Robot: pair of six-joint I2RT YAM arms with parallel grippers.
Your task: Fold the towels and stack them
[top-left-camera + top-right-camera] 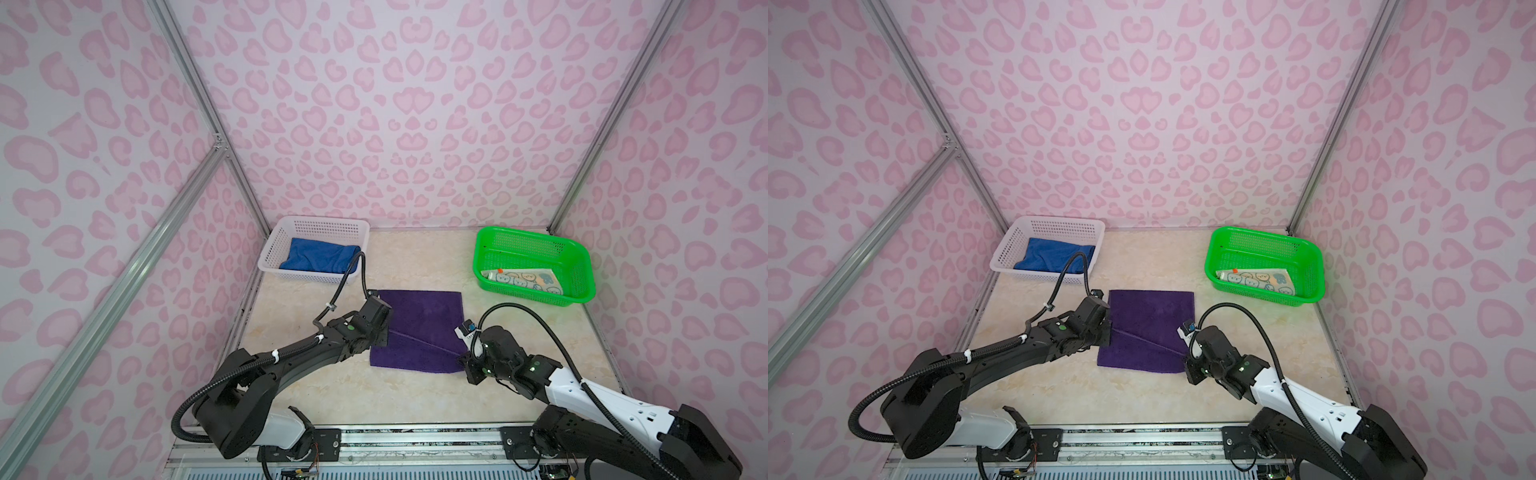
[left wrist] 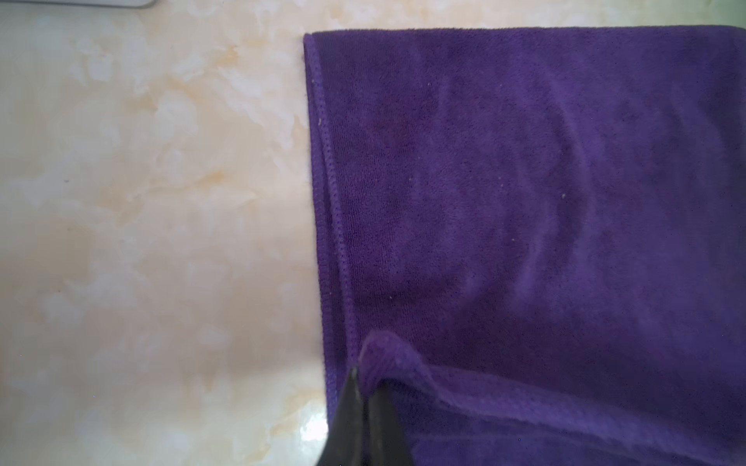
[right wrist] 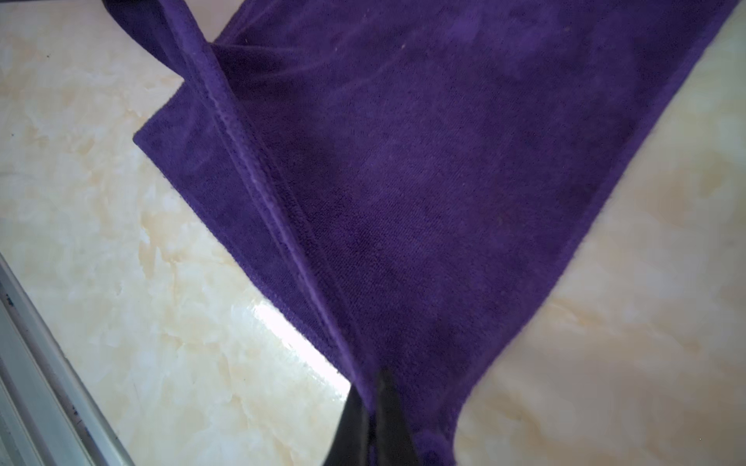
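The purple towel (image 1: 419,316) lies in the middle of the tabletop (image 1: 415,395), partly doubled over, so that a hemmed edge runs slantwise across it. The left pincer (image 2: 365,380) is pinched tight on a raised bit of hem at the towel's left edge, and the right pincer (image 3: 371,383) is likewise clamped tight on the cloth at its near right corner. The blue towel (image 1: 320,257) sits crumpled in the white basket (image 1: 316,226) at the far left, and the rabbit-print towel (image 1: 523,280) lies folded in the green basket (image 1: 536,239) at the far right.
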